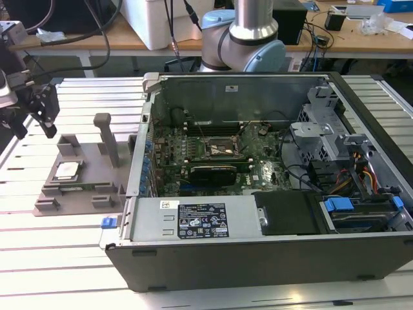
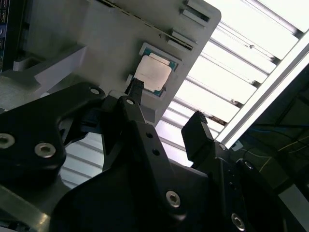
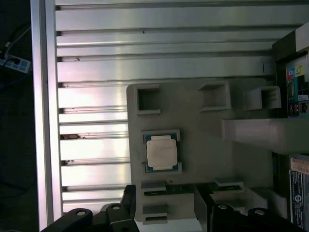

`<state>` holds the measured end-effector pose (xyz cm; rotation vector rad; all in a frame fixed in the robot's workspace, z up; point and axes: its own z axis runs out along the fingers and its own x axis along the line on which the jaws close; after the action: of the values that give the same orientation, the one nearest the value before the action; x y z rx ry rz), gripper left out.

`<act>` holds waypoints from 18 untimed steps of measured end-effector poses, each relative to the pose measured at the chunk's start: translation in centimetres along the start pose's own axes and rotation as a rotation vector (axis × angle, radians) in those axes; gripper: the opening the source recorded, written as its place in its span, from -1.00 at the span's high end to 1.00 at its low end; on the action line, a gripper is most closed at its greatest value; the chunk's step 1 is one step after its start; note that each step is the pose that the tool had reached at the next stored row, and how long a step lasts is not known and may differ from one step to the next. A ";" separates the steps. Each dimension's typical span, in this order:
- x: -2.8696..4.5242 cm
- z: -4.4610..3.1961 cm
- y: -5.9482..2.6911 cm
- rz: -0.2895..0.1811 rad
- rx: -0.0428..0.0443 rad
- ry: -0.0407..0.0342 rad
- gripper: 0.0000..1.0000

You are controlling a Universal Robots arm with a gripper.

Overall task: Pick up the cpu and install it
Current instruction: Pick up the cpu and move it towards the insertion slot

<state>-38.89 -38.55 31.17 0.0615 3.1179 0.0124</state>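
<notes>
The cpu, a small square chip with a silver top and green edge, lies in a recess of the grey holder plate at the exterior view's left. It also appears in both wrist views, cpu and cpu. My gripper hangs above and a little to the left of the plate, apart from the chip. Its black fingers stand open with nothing between them, seen as gripper and gripper. The motherboard socket sits inside the open computer case.
A grey upright post rises from the holder plate beside the case wall. A black graphics card lies below the socket. Drive cages and cables crowd the case's right side. The slatted metal table surrounds everything.
</notes>
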 end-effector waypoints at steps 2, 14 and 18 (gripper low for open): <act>-0.01 0.16 0.00 0.000 0.0000 0.0000 -0.20; -0.06 1.05 -0.01 0.000 0.0000 0.0000 -0.20; -0.09 1.34 -0.01 0.000 0.0000 0.0000 -0.20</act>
<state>-38.78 -38.55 29.83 0.0614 3.1179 0.0125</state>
